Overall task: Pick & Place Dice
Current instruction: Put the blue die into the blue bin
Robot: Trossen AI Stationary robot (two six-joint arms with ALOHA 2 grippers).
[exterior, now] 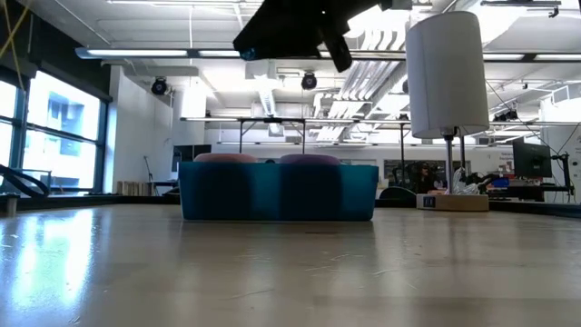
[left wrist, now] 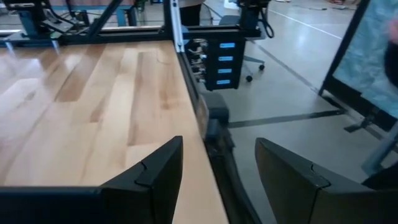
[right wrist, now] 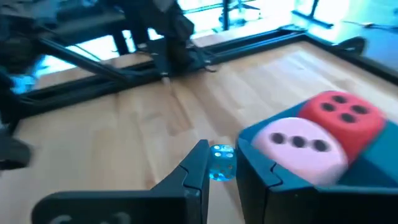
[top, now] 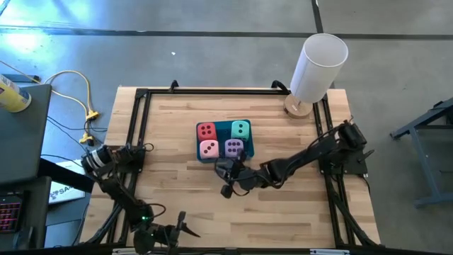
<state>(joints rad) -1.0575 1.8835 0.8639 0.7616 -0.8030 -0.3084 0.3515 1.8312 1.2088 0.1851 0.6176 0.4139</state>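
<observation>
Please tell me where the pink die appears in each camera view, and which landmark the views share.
High: pink die, tray's front-left cell.
Low: only its top above the tray wall.
Left wrist: not in it.
Right wrist, beside the red die.
Landmark: blue tray.

Five dice, one blue tray, one white cylinder, two arms.

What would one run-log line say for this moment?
dice: four in blue tray | right end effector: closed, beside tray, holding small blue die | left end effector: open, parked at table edge
</observation>
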